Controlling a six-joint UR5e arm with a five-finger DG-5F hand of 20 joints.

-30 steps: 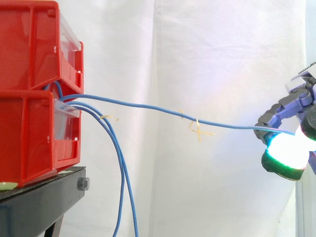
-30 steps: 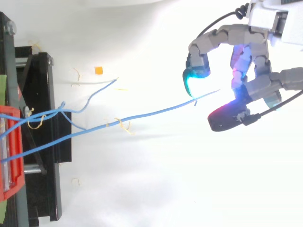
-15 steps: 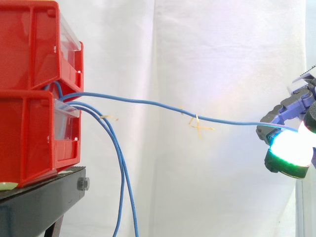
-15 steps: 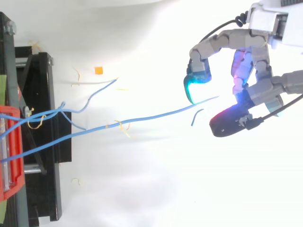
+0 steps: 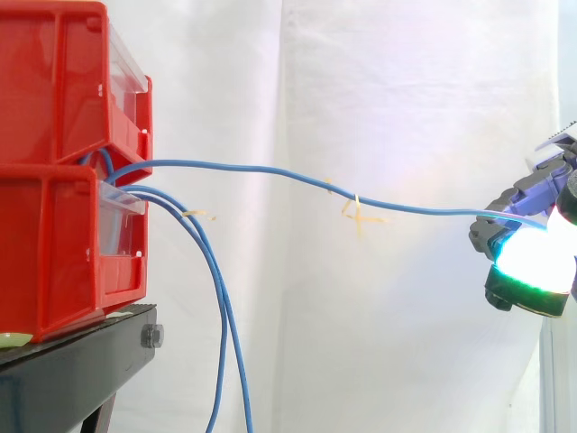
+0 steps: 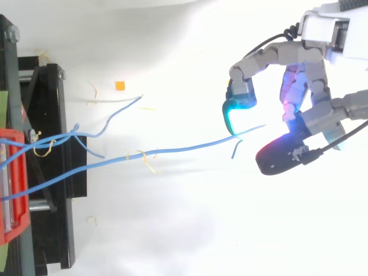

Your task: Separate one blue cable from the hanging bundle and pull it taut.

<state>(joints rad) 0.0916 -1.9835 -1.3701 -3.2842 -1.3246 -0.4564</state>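
Now | hand (image 6: pixel 322 112) pinching blue cable (image 5: pixel 270 170) near its end | cable slightly sagging from red bins (image 5: pixel 54 162)

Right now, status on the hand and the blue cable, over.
Hand shut on one blue cable near its free end. Cable spans from red bins to hand, slight sag, not fully taut. Other blue cables hang below, nothing in the way.

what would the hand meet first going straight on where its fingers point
Probably the hanging cables, then the lower bin. The hand, holding one cable, may pass beside them; depth is unclear.
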